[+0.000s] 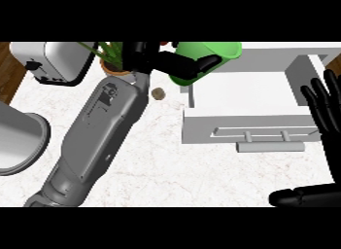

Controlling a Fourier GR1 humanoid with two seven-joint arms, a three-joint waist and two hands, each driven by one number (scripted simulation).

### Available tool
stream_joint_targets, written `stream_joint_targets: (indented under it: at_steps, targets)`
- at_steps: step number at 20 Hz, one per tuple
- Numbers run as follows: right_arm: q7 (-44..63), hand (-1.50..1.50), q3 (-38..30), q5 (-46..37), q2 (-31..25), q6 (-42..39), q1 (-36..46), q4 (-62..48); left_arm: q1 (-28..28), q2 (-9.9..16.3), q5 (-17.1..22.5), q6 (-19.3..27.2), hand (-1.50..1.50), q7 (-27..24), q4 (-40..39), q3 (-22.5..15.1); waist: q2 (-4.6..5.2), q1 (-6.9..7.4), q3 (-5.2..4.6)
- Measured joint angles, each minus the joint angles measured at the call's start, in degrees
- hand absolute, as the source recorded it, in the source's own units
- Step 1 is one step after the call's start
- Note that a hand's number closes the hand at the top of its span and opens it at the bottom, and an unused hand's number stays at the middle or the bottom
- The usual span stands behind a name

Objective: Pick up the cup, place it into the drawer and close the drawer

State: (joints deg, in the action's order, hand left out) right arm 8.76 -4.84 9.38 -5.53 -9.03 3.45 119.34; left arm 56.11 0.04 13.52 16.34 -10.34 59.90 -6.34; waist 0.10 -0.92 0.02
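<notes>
White marbled counter [173, 175] is seen from above, running under everything else. A white drawer [245, 104], pulled open toward the viewer, is set at the right, with a bar handle [269, 146] on its front. A grey pot [11, 141] is seen at the left edge, a toaster [51, 61] at top left, and a potted plant [114, 61] just beside the toaster.

The left forearm [94, 141] is stretched diagonally across the counter. The left hand [180, 63] is curled round the green cup [205, 58], which is held tilted at the drawer's back left corner, partly over the drawer's rim and apparently clear of the counter. Whether the cup's base is already past the drawer wall cannot be told. The right hand [331, 109] is rested at the right edge, fingers straight and spread, with nothing held. A small brown object [158, 93] is noted on the counter between forearm and drawer; its kind cannot be told.

Step in hand, as judged: carrying the cup over the open drawer. To be done well, the cup should be brought rightward until it is wholly above the drawer's cavity, lowered until its base is close to the floor, and only then released. The side wall should be cleared, since a clipped rim could tip the cup. The drawer is not yet closed; the handle is free for pushing afterwards.
</notes>
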Motion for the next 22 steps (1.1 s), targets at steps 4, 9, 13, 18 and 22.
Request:
stream_joint_targets:
  at_steps: [4,9,13,18,22]
  targets:
    - [-0.01,-1.50,-0.03,-0.32,-0.02,0.24,1.33,-1.22,4.89,-0.03,2.16,1.89,1.50,-1.86,-7.41,-0.74,0.11,-0.27,0.01]
    - [0.22,-1.50,-1.46,0.94,-0.90,-0.11,3.22,-2.95,10.32,-0.04,5.83,3.92,1.50,-4.24,-15.94,-3.05,0.24,-0.75,0.01]
    - [-1.43,-1.50,-0.58,0.05,-0.28,-0.38,2.86,-3.99,12.34,-0.04,9.70,4.66,1.50,-6.51,-21.84,-5.70,0.33,-1.18,0.02]
    - [-0.47,-1.50,-0.04,0.16,-0.31,-0.21,4.09,-3.37,15.60,-0.05,13.78,5.92,1.50,-8.67,-28.67,-10.24,0.58,-2.32,0.02]
    - [0.25,-1.50,0.43,0.55,-0.46,-0.55,4.53,-3.05,17.29,-0.04,16.07,7.37,1.50,-9.88,-32.33,-14.40,0.84,-3.55,0.05]
